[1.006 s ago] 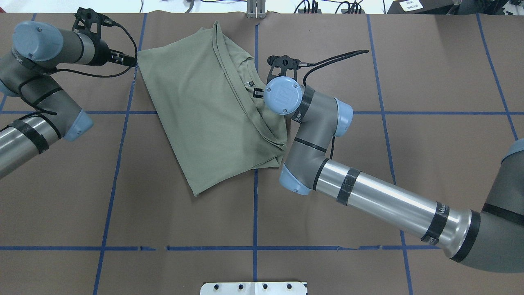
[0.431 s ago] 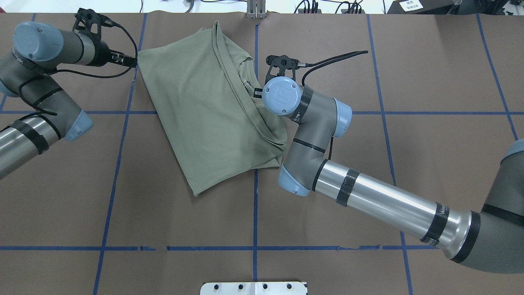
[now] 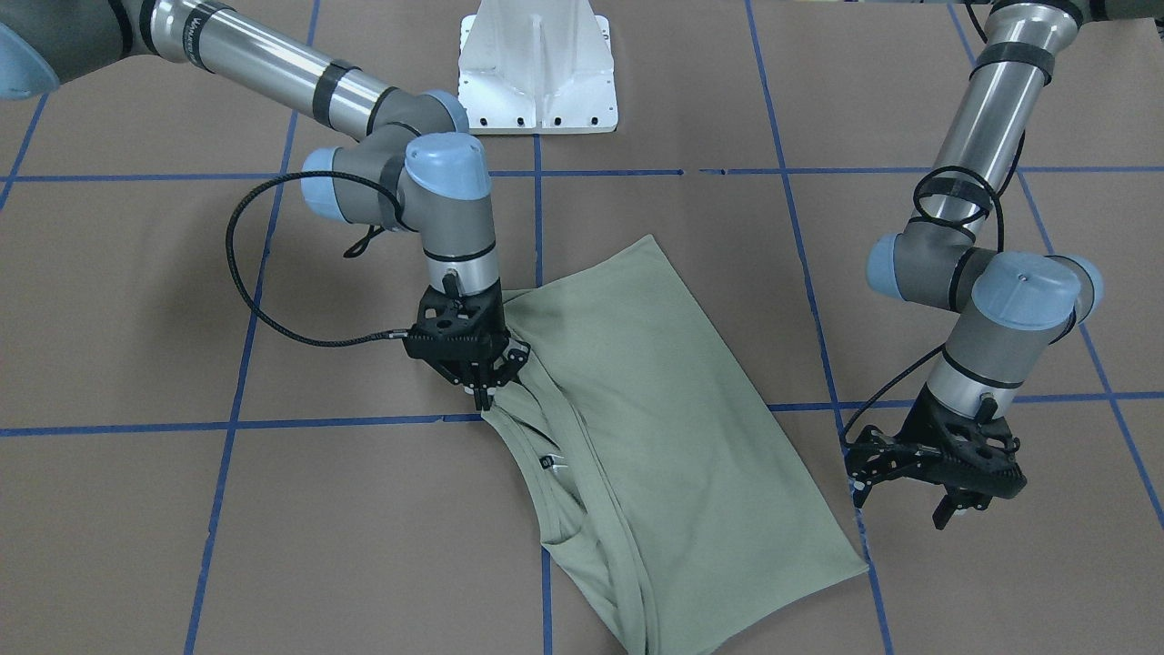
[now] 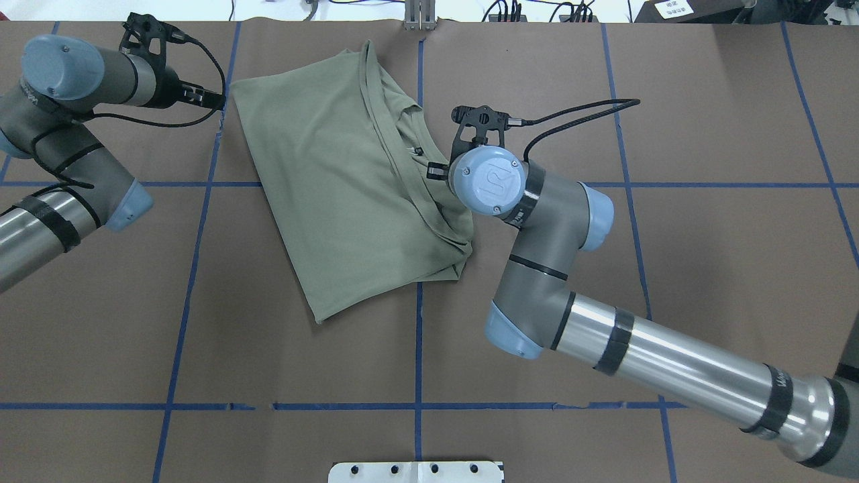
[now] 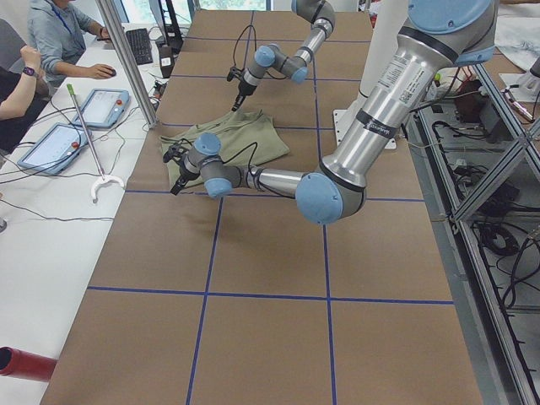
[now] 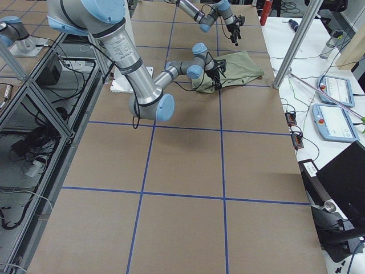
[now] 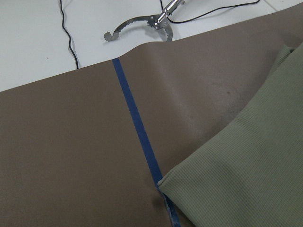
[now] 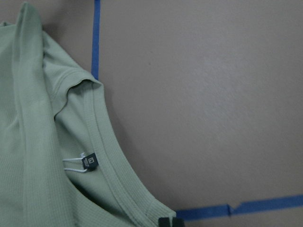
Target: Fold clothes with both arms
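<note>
The pale sage-green shirt (image 4: pixel 335 181) lies folded and slanted on the brown table, neckline and black neck label (image 8: pixel 91 161) toward the right side of the overhead view. My right gripper (image 3: pixel 480 389) points down and is shut on the shirt's (image 3: pixel 655 409) neckline edge; in the overhead view its wrist hides it. My left gripper (image 3: pixel 905 502) is open and empty, low over the table just beside the shirt's far left corner (image 7: pixel 163 182), not touching it. Its fingers do not show in the left wrist view.
The white pedestal base (image 3: pixel 538 68) stands at the robot's side of the table. Blue tape lines (image 4: pixel 418 349) grid the brown cover. Beyond the far table edge lie cables and a metal hook tool (image 7: pixel 142 23). Operators and tablets (image 5: pixel 51 143) sit along that side.
My right arm has moved slightly toward the robot, dragging the shirt's neckline edge with it; the shirt as a whole has barely shifted. The left arm has not moved.
</note>
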`<act>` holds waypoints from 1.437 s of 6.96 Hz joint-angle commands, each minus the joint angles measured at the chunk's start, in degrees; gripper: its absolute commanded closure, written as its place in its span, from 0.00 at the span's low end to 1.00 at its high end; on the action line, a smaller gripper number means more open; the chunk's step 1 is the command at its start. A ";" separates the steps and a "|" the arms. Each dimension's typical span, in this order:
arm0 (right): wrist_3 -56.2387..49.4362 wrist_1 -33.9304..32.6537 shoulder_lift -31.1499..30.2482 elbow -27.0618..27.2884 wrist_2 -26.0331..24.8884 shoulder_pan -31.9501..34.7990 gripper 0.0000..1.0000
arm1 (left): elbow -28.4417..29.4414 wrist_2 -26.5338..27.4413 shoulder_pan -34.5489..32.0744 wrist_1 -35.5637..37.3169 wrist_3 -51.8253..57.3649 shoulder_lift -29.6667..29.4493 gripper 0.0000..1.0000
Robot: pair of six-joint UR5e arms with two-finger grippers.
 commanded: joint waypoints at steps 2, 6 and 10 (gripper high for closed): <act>5.52 -3.47 -15.92 19.10 -8.33 -8.83 1.00 | 0.00 0.00 0.00 -0.09 0.06 -0.01 0.00; 1.09 -6.43 -18.78 21.76 -6.81 -7.83 0.00 | -0.26 0.00 0.00 -0.09 -0.03 -0.10 0.00; -9.37 -28.52 0.89 14.33 9.34 -3.76 0.00 | -0.44 -0.09 0.09 -0.09 0.06 -0.01 0.00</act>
